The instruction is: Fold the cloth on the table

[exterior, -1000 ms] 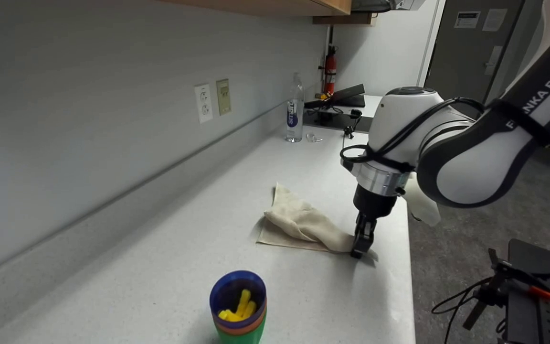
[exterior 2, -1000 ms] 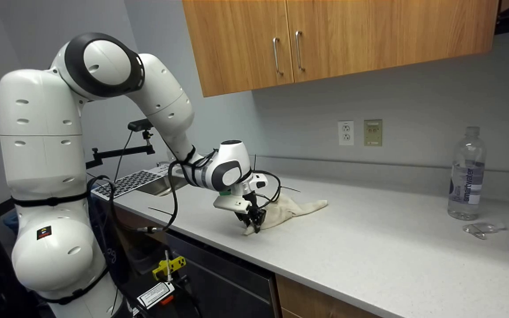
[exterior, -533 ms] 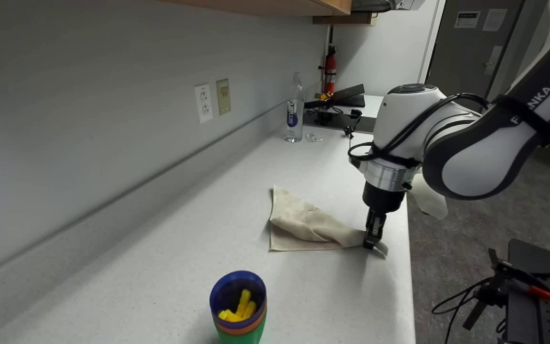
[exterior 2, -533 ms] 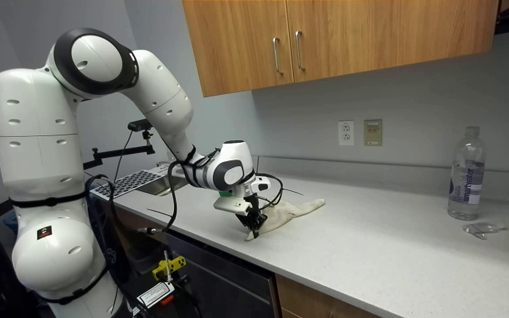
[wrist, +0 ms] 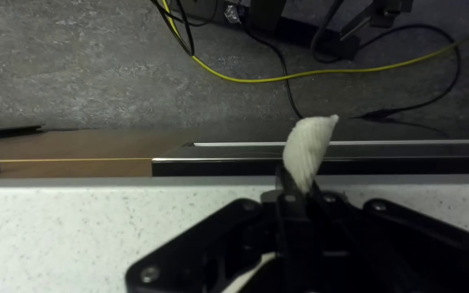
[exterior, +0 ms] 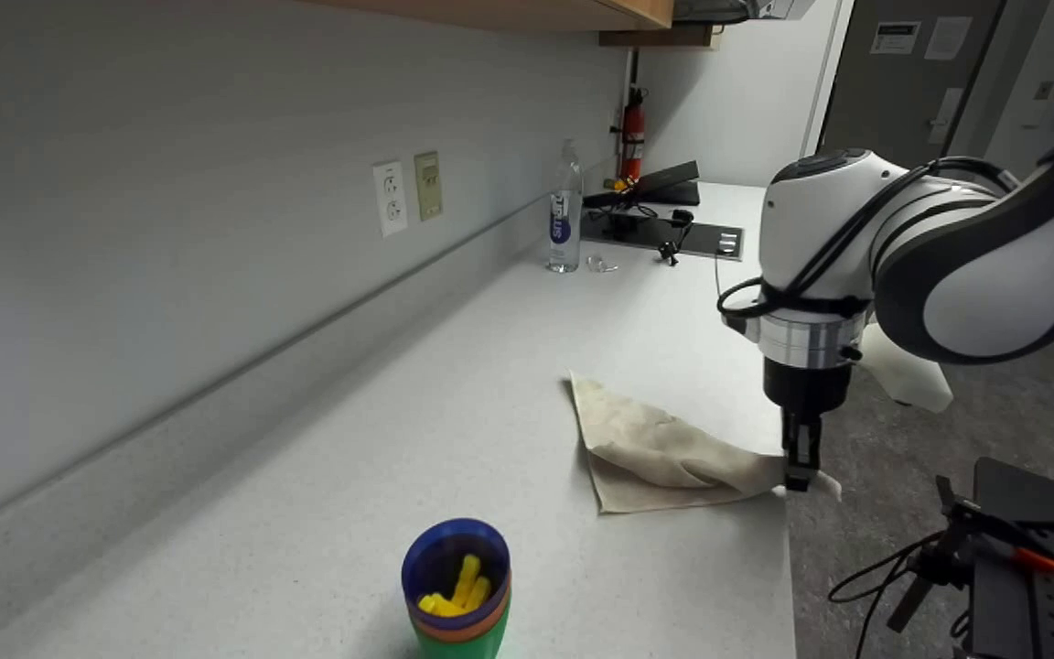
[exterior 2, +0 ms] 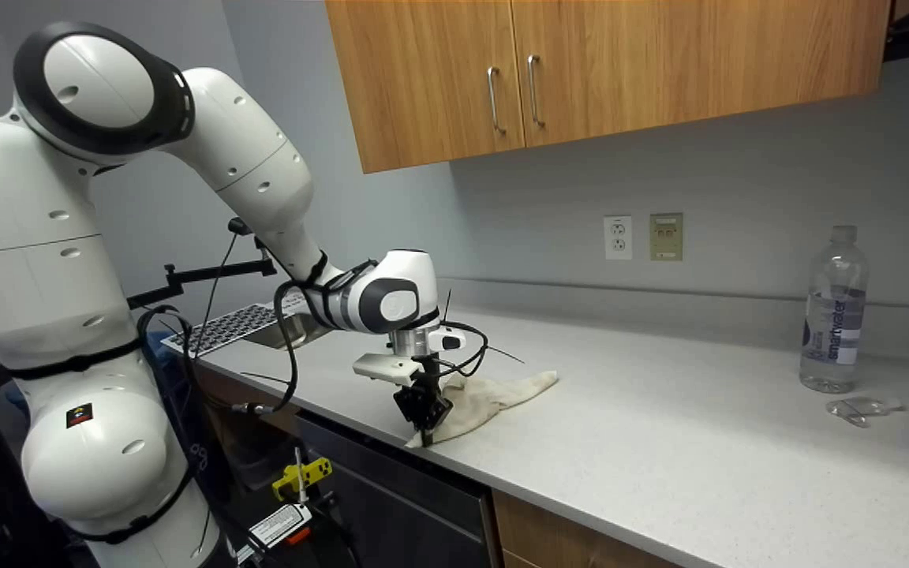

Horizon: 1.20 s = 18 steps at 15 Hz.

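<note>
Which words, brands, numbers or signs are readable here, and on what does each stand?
"smartwater": on the clear bottle
"F": on the robot arm, near the picture's edge
Too small or blurred: door signs, arm sticker, white tag, pale mark beside the arm.

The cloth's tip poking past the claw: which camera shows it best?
The wrist view: there the cloth's tip appears large, with even its fine ridges visible. Both exterior views show it only as a small pale point beside the claw.
</note>
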Tool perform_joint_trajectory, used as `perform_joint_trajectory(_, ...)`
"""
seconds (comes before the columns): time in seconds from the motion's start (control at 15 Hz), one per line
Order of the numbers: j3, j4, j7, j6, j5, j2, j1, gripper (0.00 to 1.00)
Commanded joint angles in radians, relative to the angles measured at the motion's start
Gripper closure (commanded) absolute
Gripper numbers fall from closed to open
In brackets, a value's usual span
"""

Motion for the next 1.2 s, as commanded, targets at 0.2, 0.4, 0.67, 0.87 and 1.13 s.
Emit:
perform_joint_trajectory(0.2, 0.012, 0.076, -0.01, -0.132, -0.055, -0.07, 0.002, 0.99)
perform_joint_trajectory(0.4, 0.019, 0.154, -0.026, -0.105, -0.062, -0.038, 0.004, 0.99)
perform_joint_trajectory(0.67, 0.019, 0.247, -0.009, -0.028, -0.127, 0.014, 0.001, 0.99)
perform_joint_trajectory(0.87, 0.007, 0.293, 0.006, 0.069, -0.197, 0.064, -0.002, 0.99)
perform_joint_trajectory(1.13, -0.028, 0.327, 0.055, 0.186, -0.308, 0.132, 0.006, 0.99)
